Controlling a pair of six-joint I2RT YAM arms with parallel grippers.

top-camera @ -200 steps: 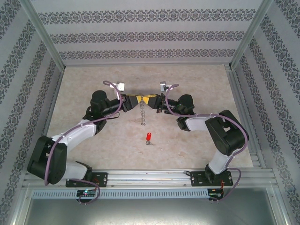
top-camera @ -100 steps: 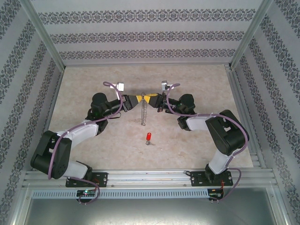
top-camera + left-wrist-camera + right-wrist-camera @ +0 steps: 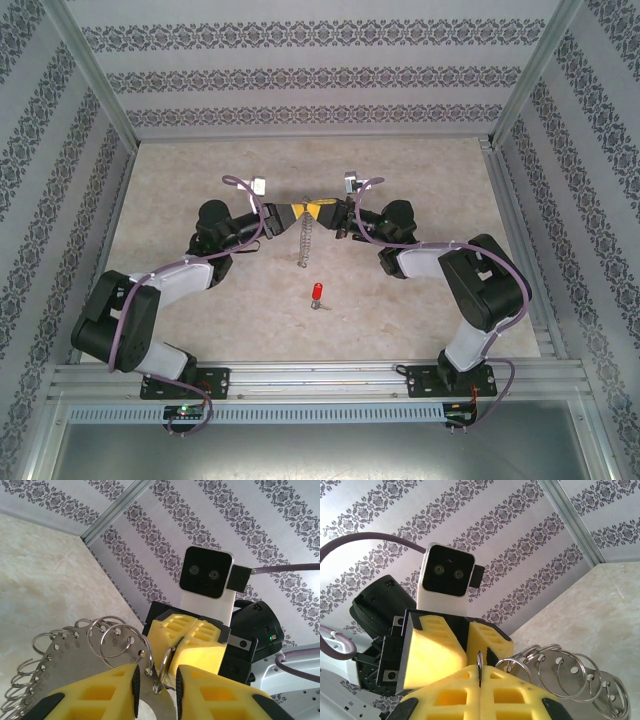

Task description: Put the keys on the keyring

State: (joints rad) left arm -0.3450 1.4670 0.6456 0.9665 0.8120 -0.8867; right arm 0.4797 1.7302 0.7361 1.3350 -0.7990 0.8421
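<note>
Right tool (image 3: 480, 676) bottom centre, pads pressed together on thin wire ring of keyring (image 3: 565, 677), lower right. Left tool (image 3: 468, 639) opposite, mid-frame.

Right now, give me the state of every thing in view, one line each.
Right gripper, shut on the keyring.
Left gripper, partly open around one of its rings.
Key, lying loose on the table, untouched.
Keyring, held at one end, no key on it.

Black-white arms (image 3: 180, 272), purple cables (image 3: 290, 567)
</note>
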